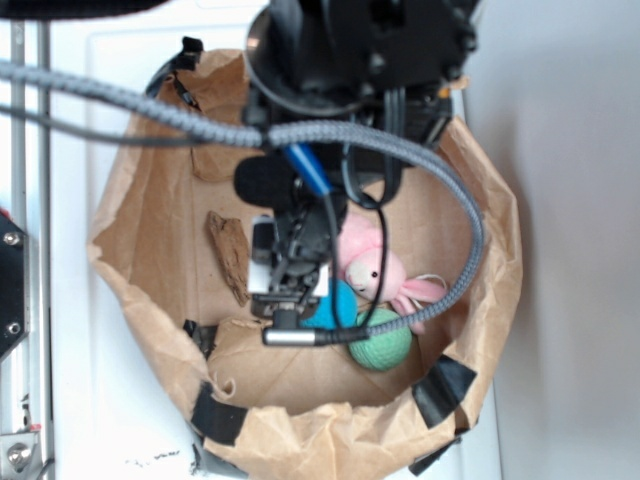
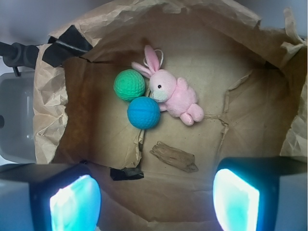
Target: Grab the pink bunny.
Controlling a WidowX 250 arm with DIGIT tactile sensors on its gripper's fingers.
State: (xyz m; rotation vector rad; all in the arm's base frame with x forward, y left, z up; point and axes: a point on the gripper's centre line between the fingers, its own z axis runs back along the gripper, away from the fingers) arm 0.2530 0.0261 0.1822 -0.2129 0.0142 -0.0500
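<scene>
Pink bunny (image 2: pixel 172 96) – apart from spread gripper (image 2: pixel 154 202).

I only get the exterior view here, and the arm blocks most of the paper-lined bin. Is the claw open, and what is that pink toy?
Observer: On the wrist view the claw is open, its two pads wide apart and nothing between them.
Operator: And the pink thing?
Observer: It is a pink bunny lying on its side, ears toward the green ball.
Operator: I barely see anything blue.
Observer: That is a whole blue ball, touching the bunny's face and the green ball.
Operator: Is the claw holding anything down there?
Observer: No, the bunny lies apart from the pads, beyond a scrap of brown wood.
</scene>
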